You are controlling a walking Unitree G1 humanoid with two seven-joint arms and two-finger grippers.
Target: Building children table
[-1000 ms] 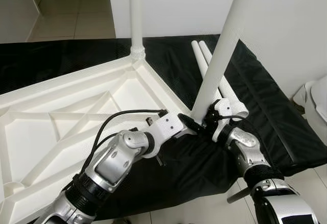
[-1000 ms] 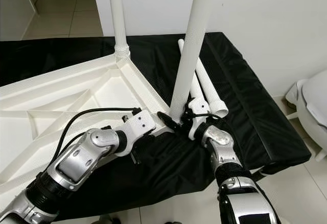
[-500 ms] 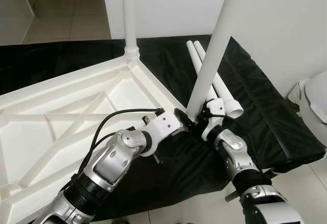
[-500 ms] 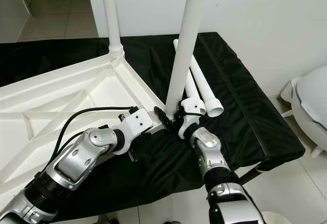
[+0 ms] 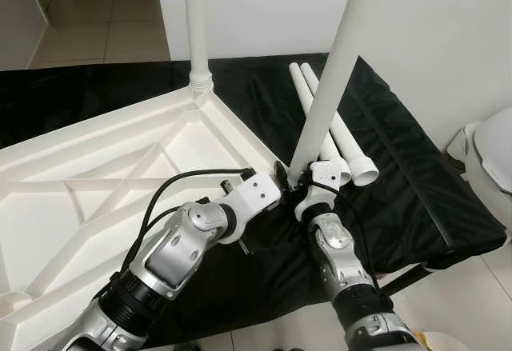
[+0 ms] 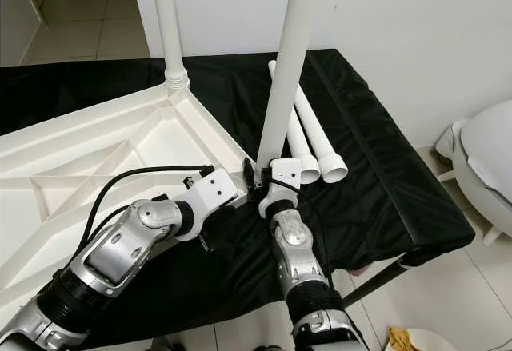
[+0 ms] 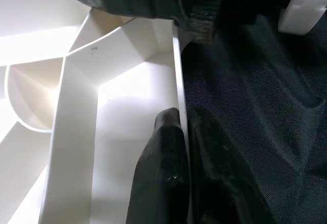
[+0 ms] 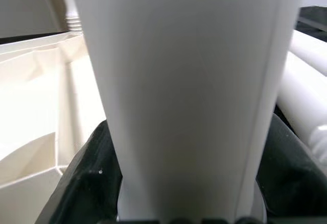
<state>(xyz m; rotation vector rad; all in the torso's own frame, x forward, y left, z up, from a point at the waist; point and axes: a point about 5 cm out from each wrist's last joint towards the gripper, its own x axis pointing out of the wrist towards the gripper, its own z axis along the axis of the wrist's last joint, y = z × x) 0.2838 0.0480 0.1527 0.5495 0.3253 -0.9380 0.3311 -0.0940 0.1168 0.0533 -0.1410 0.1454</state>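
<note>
- My right forearm has swung inward since a second ago, now nearly straight below the leg.
- The upturned tabletop [image 5: 96,167] lies on black cloth [image 5: 416,183].
- My right gripper [image 6: 264,181] fingers clasp the upright leg [image 5: 328,79] at its base.
- In the wrist view, my left gripper [image 7: 185,147] pinches the tabletop's rim.

White tabletop [image 5: 120,159] upside down, leg [image 5: 328,71] upright at corner.
</note>
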